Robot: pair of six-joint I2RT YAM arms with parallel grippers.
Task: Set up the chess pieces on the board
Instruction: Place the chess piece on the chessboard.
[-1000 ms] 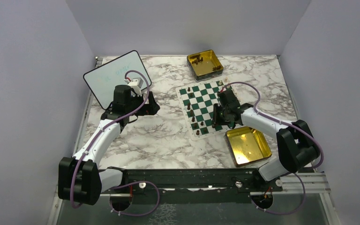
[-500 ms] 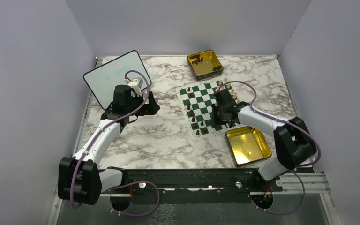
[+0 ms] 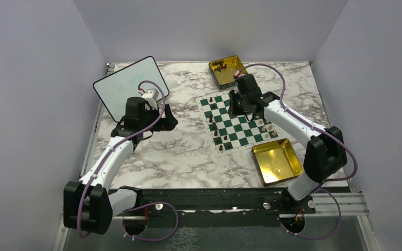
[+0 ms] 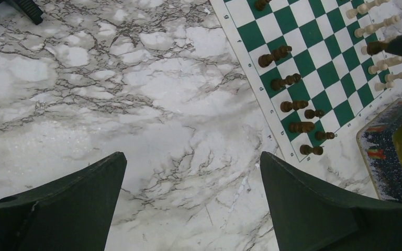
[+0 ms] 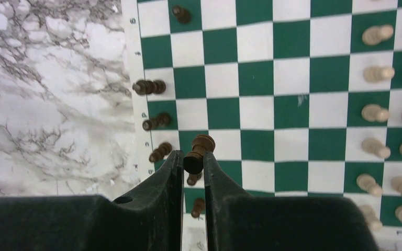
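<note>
Brown chess piece (image 5: 199, 149) clamped in my right pincer (image 5: 192, 159), held above the board (image 5: 256, 112) beside the row of dark pieces (image 5: 149, 87). My left pincer (image 4: 191, 157) gapes wide over the marble tabletop (image 4: 84, 78), well apart.

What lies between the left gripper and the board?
Only bare marble table separates the left gripper, jaws open, from the board; nothing stands there. The left wrist view shows it best.

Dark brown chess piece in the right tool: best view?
Right wrist: the dark brown chess piece is close up, pinched in the right tool. Top external hides it under that tool; left wrist hardly shows it.
</note>
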